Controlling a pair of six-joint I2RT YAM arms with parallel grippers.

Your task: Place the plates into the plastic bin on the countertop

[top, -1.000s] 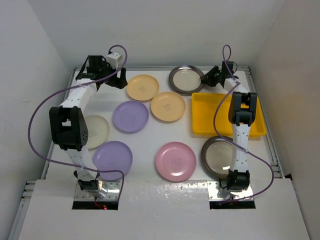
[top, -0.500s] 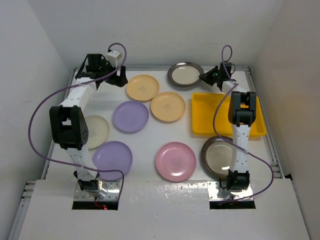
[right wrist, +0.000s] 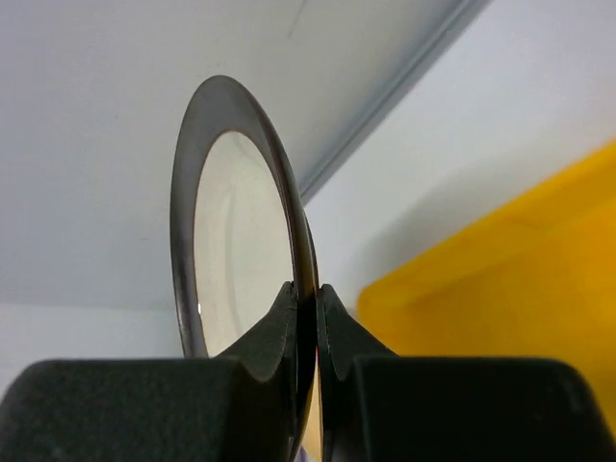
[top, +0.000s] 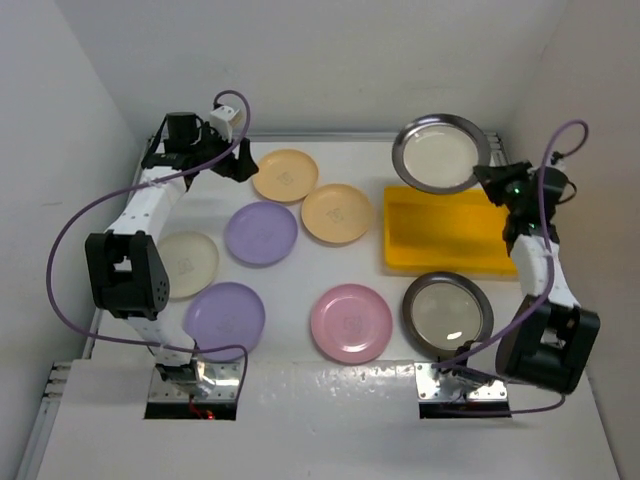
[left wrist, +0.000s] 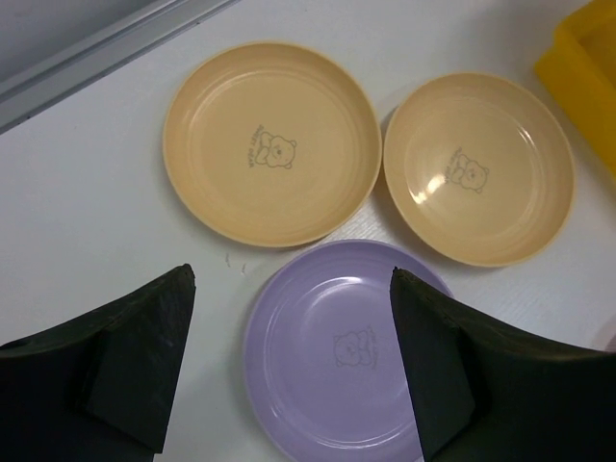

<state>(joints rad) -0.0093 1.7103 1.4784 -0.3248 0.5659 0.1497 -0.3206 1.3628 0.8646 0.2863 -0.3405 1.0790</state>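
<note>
A second ago the dark plate [top: 441, 153] lay flat at the far edge of the counter [top: 300, 275], just off the bin's [top: 455, 235] far left corner, with my right pincer [right wrist: 306, 294] nosing at its rim. Now that pincer is clamped narrow on the rim and the plate is off the counter. It hangs roughly flat, above the bin's far wall, with its pale face turned away from the bin. My right arm has swung out toward the right edge to carry it.

That settles the pickup, so I judge the first plate is now in transit. What it needs next is to be lowered inside the yellow walls before I let go. The hold is thin, only a pinch on the lip, so a quick swing could let the plate pivot or slip.

My left pincer [left wrist: 292, 276] has barely shifted. It hangs wide open and empty near the far left corner, over the lavender plate [left wrist: 346, 351] and just short of the two orange plates [left wrist: 269, 144]. The bin has nothing in it yet, and the second dark plate [top: 447, 312], the pink, the cream and the other lavender lie on the counter untouched.
</note>
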